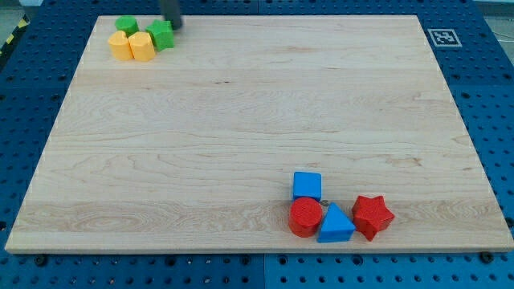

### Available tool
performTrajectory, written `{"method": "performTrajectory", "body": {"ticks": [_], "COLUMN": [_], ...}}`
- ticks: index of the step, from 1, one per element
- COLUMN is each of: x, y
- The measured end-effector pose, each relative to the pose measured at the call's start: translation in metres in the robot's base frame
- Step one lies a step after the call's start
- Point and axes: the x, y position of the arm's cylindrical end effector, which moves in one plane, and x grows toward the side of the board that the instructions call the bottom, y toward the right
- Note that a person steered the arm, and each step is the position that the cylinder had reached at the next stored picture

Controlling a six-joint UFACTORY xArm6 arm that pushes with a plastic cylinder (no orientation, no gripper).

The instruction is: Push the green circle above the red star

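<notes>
Two green blocks point(126, 24) point(161, 35) sit far left; my tip point(173, 25), a jawless tool, touches one; red star point(373, 216) near right.

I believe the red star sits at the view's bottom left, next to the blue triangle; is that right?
Not quite: the camera view shows the red star at the view's bottom right, not bottom left. It does sit next to the blue triangle.

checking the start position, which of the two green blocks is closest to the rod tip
The green block on the view's right of the top-left cluster. My tip sits right at its upper right edge, while the other green block lies farther to the view's left, beyond the yellow blocks.
</notes>
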Motion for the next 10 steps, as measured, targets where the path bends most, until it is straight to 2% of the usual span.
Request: {"method": "performTrajectory", "body": {"ticks": [1, 2, 3, 5, 6, 7, 9, 10], "x": [0.007, -0.026, -0.031, -0.03, -0.018, 0.013, 0.025, 0.031], "y": [0.053, 0.03, -0.005, -0.17, -0.186, -0.172, -0.087, -0.062]}}
